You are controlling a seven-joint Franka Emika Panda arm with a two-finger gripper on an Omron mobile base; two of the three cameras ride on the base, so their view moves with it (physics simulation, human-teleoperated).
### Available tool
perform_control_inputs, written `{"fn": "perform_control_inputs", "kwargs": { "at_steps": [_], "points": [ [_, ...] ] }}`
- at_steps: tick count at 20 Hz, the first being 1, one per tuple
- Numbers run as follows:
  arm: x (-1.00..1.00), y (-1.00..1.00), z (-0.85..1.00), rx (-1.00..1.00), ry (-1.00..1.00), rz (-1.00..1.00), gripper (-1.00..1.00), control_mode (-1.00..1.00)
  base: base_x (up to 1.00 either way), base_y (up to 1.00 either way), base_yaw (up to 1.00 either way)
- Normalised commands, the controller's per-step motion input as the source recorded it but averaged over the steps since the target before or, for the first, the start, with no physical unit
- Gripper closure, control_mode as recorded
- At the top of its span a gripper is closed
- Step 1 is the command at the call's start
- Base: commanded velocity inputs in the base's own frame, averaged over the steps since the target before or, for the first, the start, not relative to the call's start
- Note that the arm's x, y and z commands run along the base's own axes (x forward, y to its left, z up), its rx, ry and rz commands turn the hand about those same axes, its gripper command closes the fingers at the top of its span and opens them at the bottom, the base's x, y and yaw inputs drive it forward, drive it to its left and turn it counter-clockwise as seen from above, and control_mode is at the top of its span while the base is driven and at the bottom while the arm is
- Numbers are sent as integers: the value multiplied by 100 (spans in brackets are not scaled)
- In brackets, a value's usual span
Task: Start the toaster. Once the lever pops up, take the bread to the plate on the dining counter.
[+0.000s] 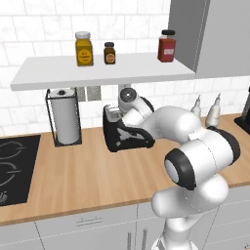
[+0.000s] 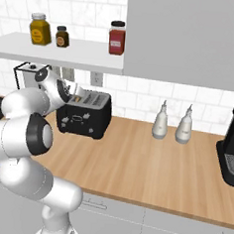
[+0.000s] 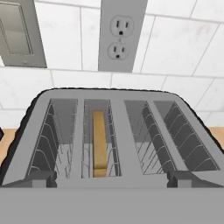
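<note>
**Gripper Poised Over Toaster, Bread Down in Slot**

Gripper (image 3: 112, 177), jaws spread wide and holding nothing, hangs just above the toaster (image 2: 84, 115) on the wood worktop (image 2: 135, 160) as I steer from afar. Directly below, 1 slice of bread (image 3: 99, 142) stands sunk in the second slot from the left in the hand view, where I count 4 openings. My worry: I cannot see the lever from here, so a push could land on the toaster's top or shove it toward the wall. Farther right stand 2 white bottles (image 2: 161, 121). Beyond, 1 paper towel roll (image 1: 64, 119), 1 wall socket (image 3: 120, 35), and 3 jars (image 1: 84, 49) on the shelf (image 1: 97, 73).
</note>
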Motion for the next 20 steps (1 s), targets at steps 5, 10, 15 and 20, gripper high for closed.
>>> {"fn": "perform_control_inputs", "kwargs": {
  "at_steps": [5, 10, 15, 20],
  "points": [
    [0, 0, 0, 0, 0, 0, -100, -100, 0, 0, 0],
    [0, 0, 0, 0, 0, 0, -100, -100, 0, 0, 0],
    [0, 0, 0, 0, 0, 0, -100, -100, 0, 0, 0],
    [0, 0, 0, 0, 0, 0, -100, -100, 0, 0, 0]
  ]
}}
